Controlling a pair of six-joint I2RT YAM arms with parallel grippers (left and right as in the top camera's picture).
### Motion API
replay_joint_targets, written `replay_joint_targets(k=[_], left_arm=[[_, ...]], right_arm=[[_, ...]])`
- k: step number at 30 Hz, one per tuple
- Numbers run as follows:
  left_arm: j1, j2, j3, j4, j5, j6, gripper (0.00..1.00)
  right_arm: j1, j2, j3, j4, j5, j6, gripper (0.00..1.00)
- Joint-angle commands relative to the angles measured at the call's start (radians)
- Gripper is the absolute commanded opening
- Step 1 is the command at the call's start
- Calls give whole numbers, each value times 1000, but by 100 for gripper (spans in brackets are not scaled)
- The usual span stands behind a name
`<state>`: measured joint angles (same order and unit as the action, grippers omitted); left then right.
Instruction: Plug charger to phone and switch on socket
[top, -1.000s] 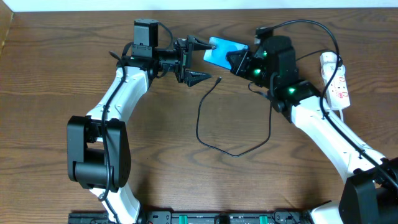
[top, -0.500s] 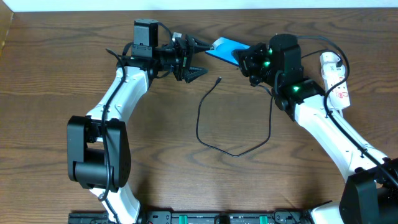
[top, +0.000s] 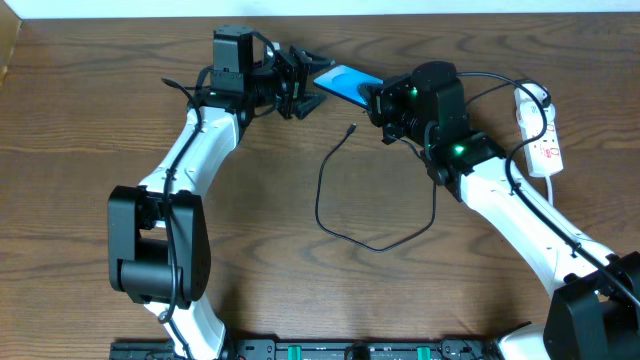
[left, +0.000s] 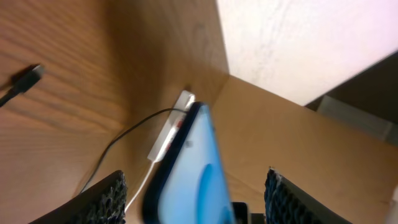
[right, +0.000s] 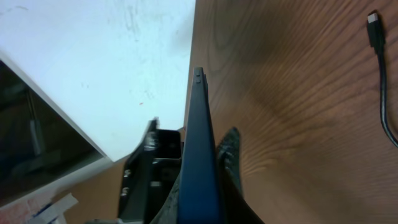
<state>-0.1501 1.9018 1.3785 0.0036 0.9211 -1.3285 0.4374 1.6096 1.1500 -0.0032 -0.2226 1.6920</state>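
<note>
Overhead, phone: the phone (top: 345, 82) is up off the worktop (top: 120, 290) at the far middle, tilted. Its right end is clamped in the fingers of the right gripper (top: 378, 97).
Overhead, left gripper: the left gripper (top: 312, 82) has its fingers apart around the phone's left end; I cannot tell whether they touch it.
Overhead, charger: the charger (top: 370, 243) lies looped on the worktop nearer than the phone, with its plug tip pointing towards the phone and no gripper on it. The socket (top: 541, 135) sits at the far right.
Left wrist, risk: the phone (left: 189, 168) stands between the spread fingers (left: 107, 198) with a gap on each side. An uneven close could twist it in the other grip.
Right wrist, risk: the phone (right: 199, 143) shows edge-on, pinched by the fingers (right: 229, 155) at one end only. If they let go before the left has hold, it likely falls to the worktop.
Right wrist, charger: the plug tip (right: 373, 25) lies flat at the far right. With both arms busy at the phone, nothing steadies the cable, so it may slide when grabbed.
</note>
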Motion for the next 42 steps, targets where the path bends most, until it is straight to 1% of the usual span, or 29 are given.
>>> replay_joint_targets(k=[1,2,5,8,11,14,18,22,28,33,36,39,42], left_arm=[[-3,-16,15,52,-13,-65,68],[-4,-16,15,70,-9,-73,65],[-6,-16,15,122,13,-102,61],[-12,-16,15,179,39,-129,59],[-23,-16,15,214,55,-137,59],[-38,-16,15,216,63,-141,58],[-53,-16,15,216,75,-184,57],[-53,-16,15,225,96,-234,52],[-55,-16,15,300,122,-272,51],[-54,-16,15,301,107,-272,51],[-54,-16,15,301,107,-298,51],[-55,-16,15,302,107,-312,36],[-55,-16,15,301,107,-331,34]], right_arm=[[10,-3,18,12,22,25,1],[10,-3,18,12,22,25,2],[10,-3,18,12,22,42,2],[10,-3,18,16,22,43,1],[10,-3,18,28,22,43,1],[10,-3,18,47,22,43,1],[10,-2,18,49,22,42,2],[10,-2,18,49,21,42,1],[11,-2,18,56,21,43,1],[22,-2,18,87,33,42,1],[23,-2,18,94,33,35,1],[23,-2,18,111,34,11,1],[24,-2,18,117,34,3,1]])
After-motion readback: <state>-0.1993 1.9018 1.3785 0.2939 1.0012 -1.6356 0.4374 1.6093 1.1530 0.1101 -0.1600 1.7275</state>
